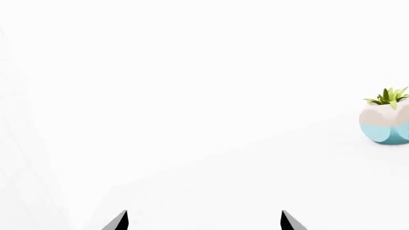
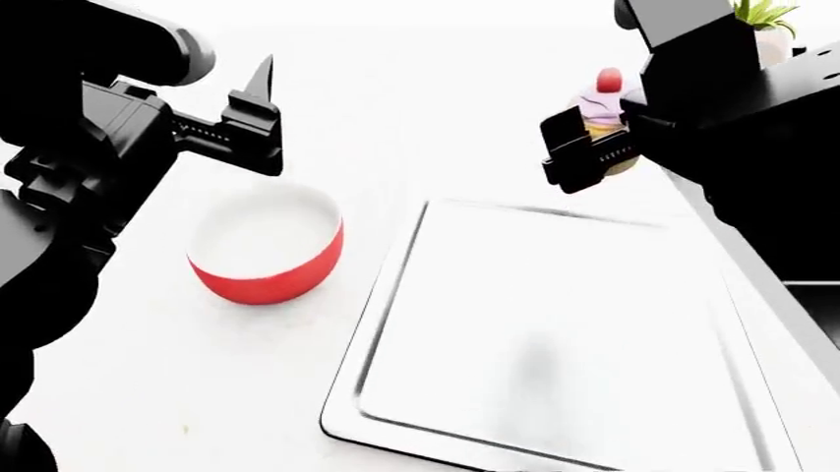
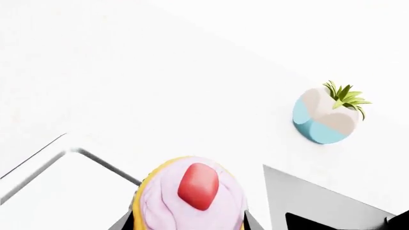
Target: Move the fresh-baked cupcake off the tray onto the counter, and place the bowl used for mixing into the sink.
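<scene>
My right gripper (image 2: 593,147) is shut on the cupcake (image 2: 605,110), pink frosting and red cherry, and holds it in the air over the far edge of the silver tray (image 2: 552,324). In the right wrist view the cupcake (image 3: 191,196) fills the space between the fingers. The red bowl (image 2: 268,246), white inside, sits on the white counter (image 2: 157,374) left of the tray. My left gripper (image 2: 263,113) is open and empty, above and behind the bowl; its fingertips (image 1: 120,221) show over bare counter. The sink is partly in view, right of the tray.
A white-and-teal vase with a green plant (image 3: 327,115) stands on the counter at the far right; it also shows in the left wrist view (image 1: 385,120) and the head view (image 2: 766,25). The tray's far corner (image 3: 70,153) shows beneath the cupcake.
</scene>
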